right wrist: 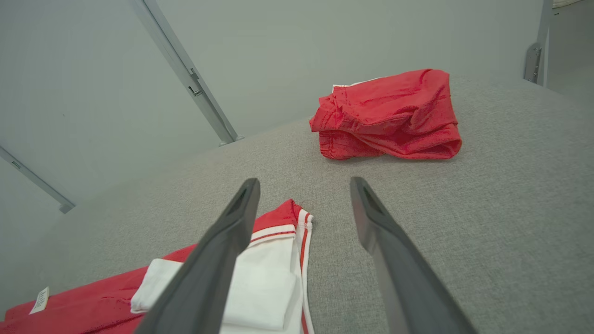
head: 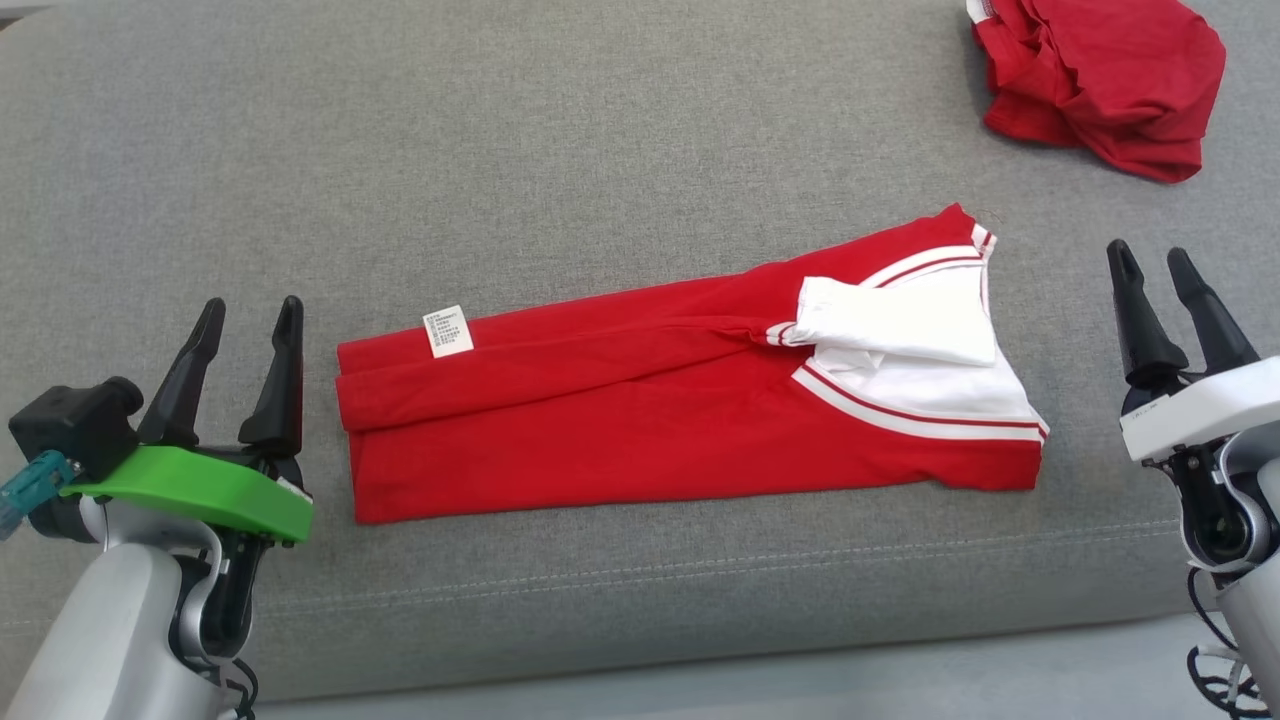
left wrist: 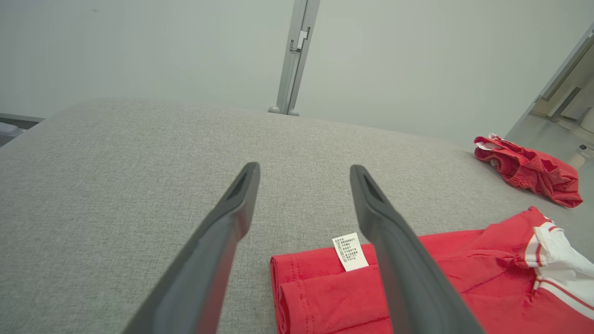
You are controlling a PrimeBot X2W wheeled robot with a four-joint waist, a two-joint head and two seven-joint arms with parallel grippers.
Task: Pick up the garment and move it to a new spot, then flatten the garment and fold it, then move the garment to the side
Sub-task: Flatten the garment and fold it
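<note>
You've got both sets of jaws spread wide and holding nothing: the left gripper (head: 252,308) sits low on the left with its two dark fingers parted over bare grey cushion (head: 600,130), and the right gripper (head: 1149,252) mirrors it on the far side, fingers parted and touching no cloth. Between them lies the garment (head: 650,400), a red shirt folded into a long strip. Its long axis runs straight across from one gripper to the other, tilted a little so the right end sits farther from you. The hem end, with the care label (head: 448,331) on its upper edge, lies just beside your left fingertips. In the left wrist view that hem shows between the two fingers. The collar end, with the white sleeve (head: 900,330) folded back over it, lies just beside your right fingertips. Each arm has its own end, and neither looks clearly nearer. How high the tips ride above the cushion I can't quite tell from these angles; they look clear of it. My read is that the lengthwise fold is done and an end-to-end fold comes next, so each gripper would move inward along that axis to take its own end. Up in the far right corner a second red garment (head: 1100,80) lies crumpled, well apart from the strip.
</note>
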